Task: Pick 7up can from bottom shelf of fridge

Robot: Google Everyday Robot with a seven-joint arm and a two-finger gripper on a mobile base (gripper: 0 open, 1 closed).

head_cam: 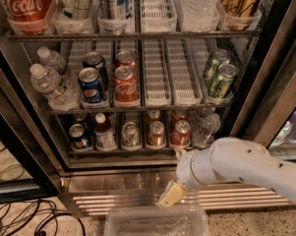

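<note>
The 7up can (pixel 130 134), green and white with a silver top, stands upright on the bottom shelf (pixel 137 151) of the fridge (pixel 29 132), third lane from the left. A Pepsi can (pixel 77 136) and a small bottle (pixel 104 132) stand to its left, and two red cans (pixel 156 133) to its right. My gripper (pixel 170 196) hangs from the white arm (pixel 236 166) in front of the steel base. It is below and to the right of the 7up can, outside the shelf and touching nothing.
A clear plastic tray (pixel 157 222) lies on the floor just under the gripper. Cables (pixel 19 215) lie at bottom left. A water bottle (pixel 206 128) stands at the shelf's right end. The black door frame (pixel 280 82) runs along the right. The middle rack holds Pepsi, cola and slim green cans (pixel 217 77).
</note>
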